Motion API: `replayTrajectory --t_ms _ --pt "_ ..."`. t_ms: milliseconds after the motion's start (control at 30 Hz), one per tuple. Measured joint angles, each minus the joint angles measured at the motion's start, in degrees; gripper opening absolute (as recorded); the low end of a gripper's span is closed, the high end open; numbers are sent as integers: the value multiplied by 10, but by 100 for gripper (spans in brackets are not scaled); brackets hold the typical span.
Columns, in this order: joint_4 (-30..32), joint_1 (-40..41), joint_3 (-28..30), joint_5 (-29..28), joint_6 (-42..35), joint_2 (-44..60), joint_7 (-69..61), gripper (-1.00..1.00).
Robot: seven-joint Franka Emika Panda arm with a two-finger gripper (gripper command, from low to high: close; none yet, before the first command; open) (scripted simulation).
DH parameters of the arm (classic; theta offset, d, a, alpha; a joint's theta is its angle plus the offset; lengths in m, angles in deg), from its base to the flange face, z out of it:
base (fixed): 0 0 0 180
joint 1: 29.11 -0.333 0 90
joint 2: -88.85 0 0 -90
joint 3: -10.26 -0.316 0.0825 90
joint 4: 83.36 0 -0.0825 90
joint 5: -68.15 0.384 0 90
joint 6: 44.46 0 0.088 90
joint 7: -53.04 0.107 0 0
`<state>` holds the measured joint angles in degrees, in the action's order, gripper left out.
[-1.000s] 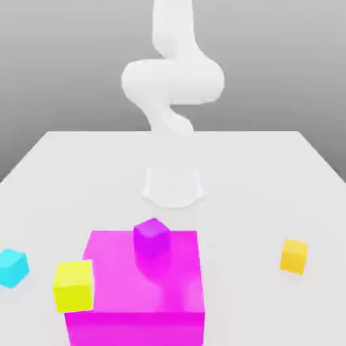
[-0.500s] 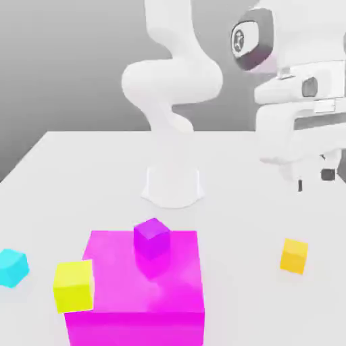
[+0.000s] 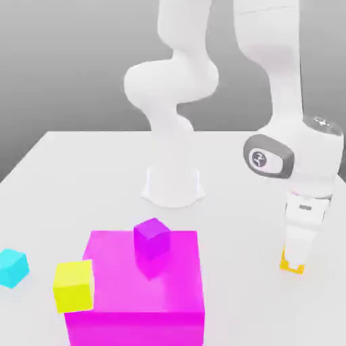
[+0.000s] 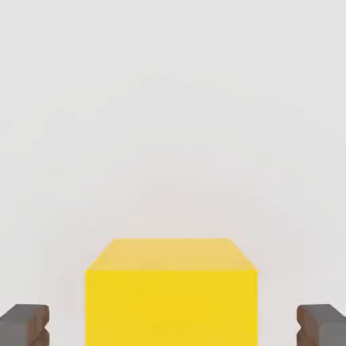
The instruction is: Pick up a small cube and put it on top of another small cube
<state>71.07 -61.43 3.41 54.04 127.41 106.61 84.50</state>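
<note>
One white table [image 3: 81, 162] is carrying everything, with the big magenta block [image 3: 138, 290] as its largest load, sitting toward the near edge. The arm [image 3: 270, 74] is reaching down well off to that block's side, on the exterior view's right. A purple cube [image 3: 151, 238] is resting on the block's top; a lemon-yellow cube [image 3: 73, 286] is sitting against its other side, a cyan cube [image 3: 12, 266] beyond that. The gripper [image 4: 172, 328] is straddling the small cube [image 4: 171, 297], fingers [image 4: 24, 324] standing apart from its faces, gripping nothing.
</note>
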Motion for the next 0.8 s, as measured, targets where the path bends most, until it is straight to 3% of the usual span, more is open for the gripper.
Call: replayTrajectory --t_ms 167,367,800 --pt "-1 -3 3 -3 2 3 3 -100" --pt "23 38 -59 87 -84 -107 -65 -100" --pt "-194 166 47 137 -281 -23 -112 -100"
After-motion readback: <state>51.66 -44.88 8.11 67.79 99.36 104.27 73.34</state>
